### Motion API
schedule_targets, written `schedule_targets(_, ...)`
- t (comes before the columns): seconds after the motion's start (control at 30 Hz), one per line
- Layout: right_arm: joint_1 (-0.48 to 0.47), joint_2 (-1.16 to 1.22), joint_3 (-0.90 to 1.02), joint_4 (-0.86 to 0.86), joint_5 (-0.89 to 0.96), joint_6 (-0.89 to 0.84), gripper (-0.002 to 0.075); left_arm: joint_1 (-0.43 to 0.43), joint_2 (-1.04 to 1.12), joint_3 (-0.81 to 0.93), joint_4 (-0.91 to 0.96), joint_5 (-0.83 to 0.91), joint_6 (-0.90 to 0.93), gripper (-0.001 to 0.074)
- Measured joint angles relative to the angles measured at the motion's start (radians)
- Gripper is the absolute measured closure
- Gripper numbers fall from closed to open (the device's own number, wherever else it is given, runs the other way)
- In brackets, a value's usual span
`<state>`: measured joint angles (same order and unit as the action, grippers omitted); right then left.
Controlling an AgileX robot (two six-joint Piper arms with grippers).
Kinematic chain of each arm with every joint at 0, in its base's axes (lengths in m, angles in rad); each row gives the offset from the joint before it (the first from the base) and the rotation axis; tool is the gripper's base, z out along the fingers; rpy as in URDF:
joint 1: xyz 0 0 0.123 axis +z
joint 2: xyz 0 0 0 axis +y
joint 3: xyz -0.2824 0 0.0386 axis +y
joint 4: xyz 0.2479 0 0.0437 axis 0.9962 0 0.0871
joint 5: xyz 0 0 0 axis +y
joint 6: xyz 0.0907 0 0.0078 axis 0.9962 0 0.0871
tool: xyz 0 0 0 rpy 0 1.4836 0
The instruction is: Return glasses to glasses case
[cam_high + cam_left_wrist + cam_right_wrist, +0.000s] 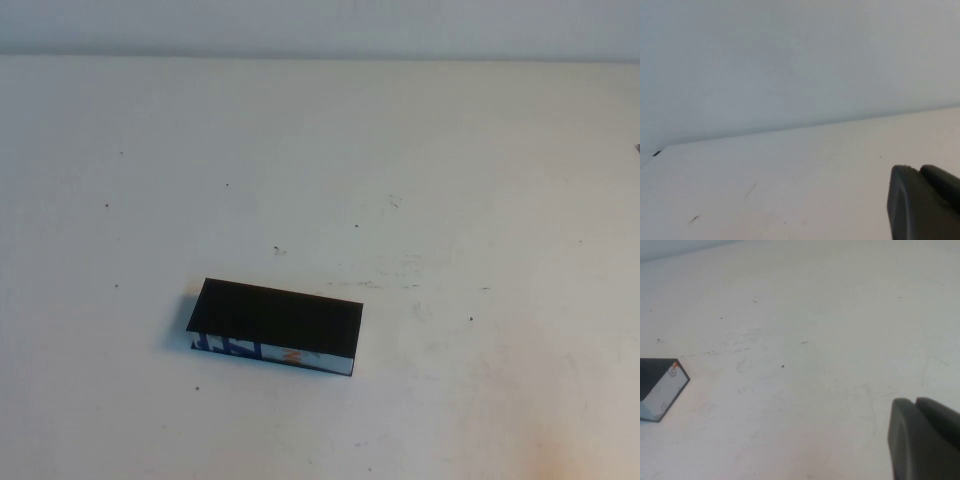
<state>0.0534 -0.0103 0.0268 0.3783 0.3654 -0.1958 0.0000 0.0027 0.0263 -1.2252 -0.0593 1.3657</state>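
Observation:
The glasses case [275,318] is a black rectangular box with its flat lid down and a white side panel with blue and orange print. It lies on the white table, left of centre and toward the front. One corner of it shows in the right wrist view [660,385]. The glasses are out of view. My left gripper [919,169] is shut and empty over bare table near the wall, with no case in its view. My right gripper [915,401] is shut and empty, well away from the case. Neither arm shows in the high view.
The white table [450,200] has small dark specks and faint scuff marks. A pale wall [790,60] rises behind the table's far edge.

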Motion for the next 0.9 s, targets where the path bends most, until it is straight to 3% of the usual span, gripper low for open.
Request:
schedule_targets(0.07, 0.000, 0.000, 0.000, 0.000, 0.000, 0.000, 0.0737, 0.022, 0.000, 0.000, 0.176, 0.039, -0.124, 0.0736)
schedule_targets(0.3, 0.000, 0.000, 0.000, 0.000, 0.002, 0.000, 0.0737, 0.031, -0.008, 0.000, 1.015, 0.207, -0.982, 0.0736)
schedule_targets(0.4, 0.000, 0.000, 0.000, 0.000, 0.002, 0.000, 0.0737, 0.031, -0.013, 0.000, 1.196, 0.330, -1.206, 0.0736)
schedule_targets(0.57, 0.000, -0.001, 0.000, 0.000, 0.002, 0.000, 0.0737, 0.031, -0.013, 0.000, 1.272, 0.439, -1.301, 0.0736)
schedule_targets(0.9, 0.000, -0.003, 0.000, 0.000, 0.002, 0.000, 0.0737, 0.031, -0.013, 0.000, 1.281, 0.445, -1.325, 0.0736)
